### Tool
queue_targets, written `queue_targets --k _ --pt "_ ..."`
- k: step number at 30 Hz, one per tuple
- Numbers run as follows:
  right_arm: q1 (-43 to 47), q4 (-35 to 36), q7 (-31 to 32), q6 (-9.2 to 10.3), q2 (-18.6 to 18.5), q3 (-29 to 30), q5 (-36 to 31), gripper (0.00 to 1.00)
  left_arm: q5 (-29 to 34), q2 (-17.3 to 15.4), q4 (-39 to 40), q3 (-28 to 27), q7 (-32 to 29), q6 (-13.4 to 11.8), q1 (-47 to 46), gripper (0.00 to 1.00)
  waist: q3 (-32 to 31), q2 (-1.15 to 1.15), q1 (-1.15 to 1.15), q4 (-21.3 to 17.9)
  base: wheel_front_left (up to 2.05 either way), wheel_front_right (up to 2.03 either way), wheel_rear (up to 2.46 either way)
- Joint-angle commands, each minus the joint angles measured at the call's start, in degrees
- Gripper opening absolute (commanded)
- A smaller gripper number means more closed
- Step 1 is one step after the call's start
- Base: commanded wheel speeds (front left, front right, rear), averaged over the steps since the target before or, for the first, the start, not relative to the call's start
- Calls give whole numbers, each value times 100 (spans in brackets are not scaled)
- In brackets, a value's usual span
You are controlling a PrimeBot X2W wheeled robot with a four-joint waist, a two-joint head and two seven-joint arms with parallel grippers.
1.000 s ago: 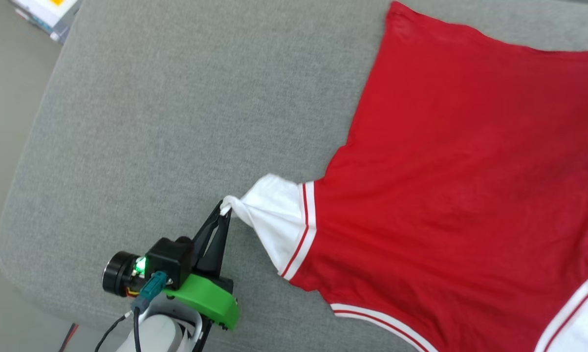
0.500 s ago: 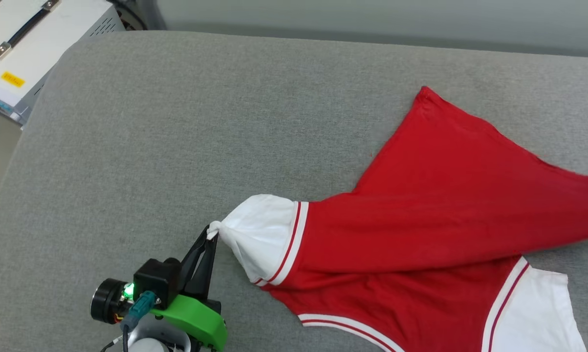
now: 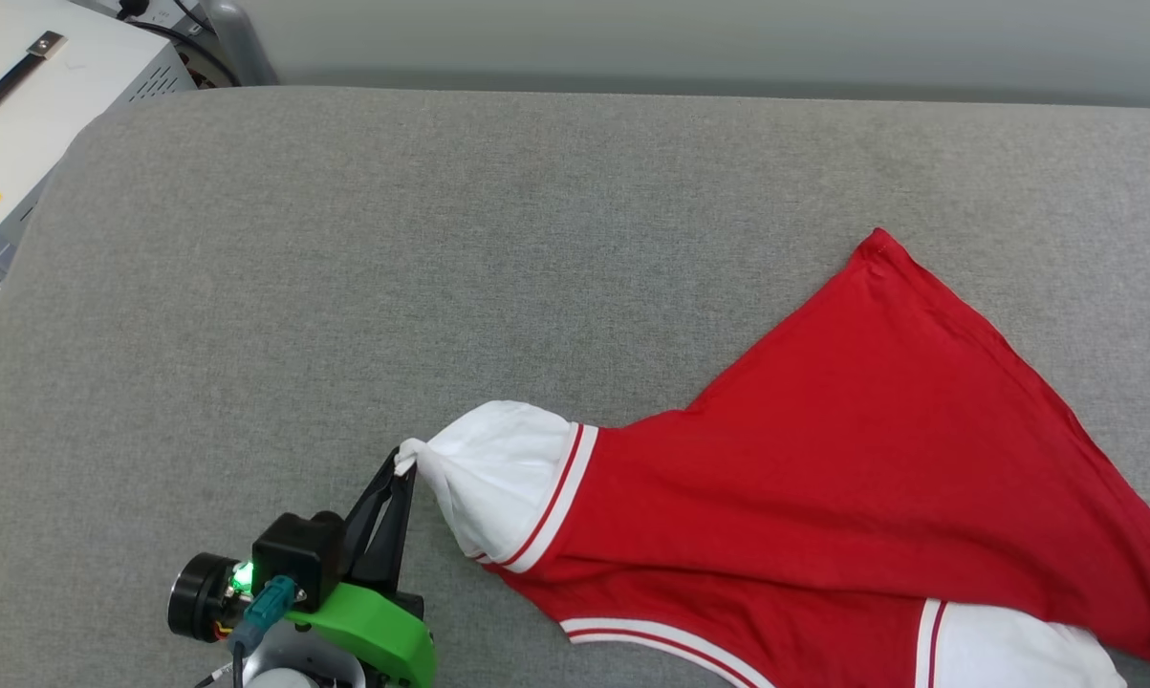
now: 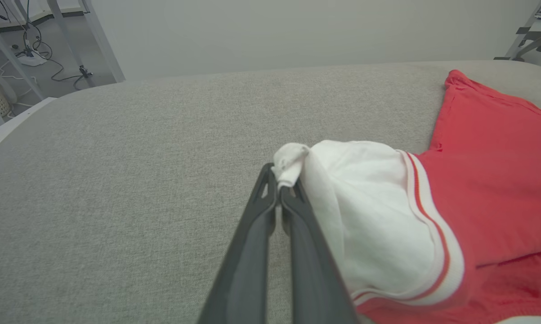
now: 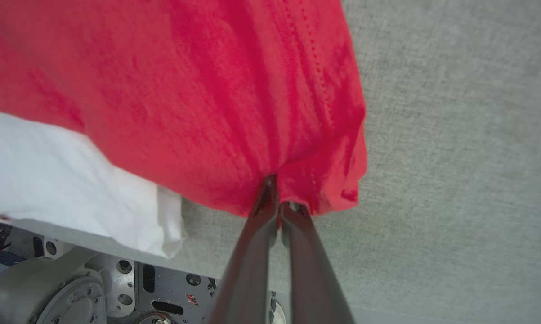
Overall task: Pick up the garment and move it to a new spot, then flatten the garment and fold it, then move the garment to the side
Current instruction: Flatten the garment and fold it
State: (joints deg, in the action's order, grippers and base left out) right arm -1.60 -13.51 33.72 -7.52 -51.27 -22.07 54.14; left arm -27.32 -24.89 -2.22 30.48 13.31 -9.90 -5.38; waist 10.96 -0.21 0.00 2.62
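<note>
The red shirt [image 3: 823, 478] is laid over the right part of the grey bench [image 3: 345, 239], with one red edge drawn across its body. The tip of its white sleeve [image 3: 498, 463] is pinched in the left hand [image 3: 404, 465], whose fingers are pressed together on it. A bunched red corner is clamped in the right hand [image 5: 277, 208], likewise fully closed on the cloth.

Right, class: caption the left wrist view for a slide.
Left gripper pinches the red jersey by its white sleeve on a grey cushion.
</note>
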Motion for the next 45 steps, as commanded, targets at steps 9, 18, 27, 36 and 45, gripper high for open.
queue_targets --k 9,18,27,36,45 --pt "-13 229 -200 3 231 835 -228 100 -67 4 -62 9 18 -9 -21 0 -48 21 0 34 0 0 0" --pt "-875 1319 0 3 66 1766 -575 100 8 37 24 91 16 10 -201 0 108 21 0 262 0 0 0" --pt "-2647 1623 1374 3 149 984 -1090 100 135 181 115 209 41 51 -536 0 585 21 0 606 0 0 0" --pt "-4265 549 2330 3 679 -104 -1527 100 227 424 40 291 106 182 -939 0 1100 21 0 939 0 0 0" --pt "-4809 -927 2009 3 1255 -678 -1660 100 331 635 -52 314 150 297 -1213 0 1473 21 0 1183 0 0 0"
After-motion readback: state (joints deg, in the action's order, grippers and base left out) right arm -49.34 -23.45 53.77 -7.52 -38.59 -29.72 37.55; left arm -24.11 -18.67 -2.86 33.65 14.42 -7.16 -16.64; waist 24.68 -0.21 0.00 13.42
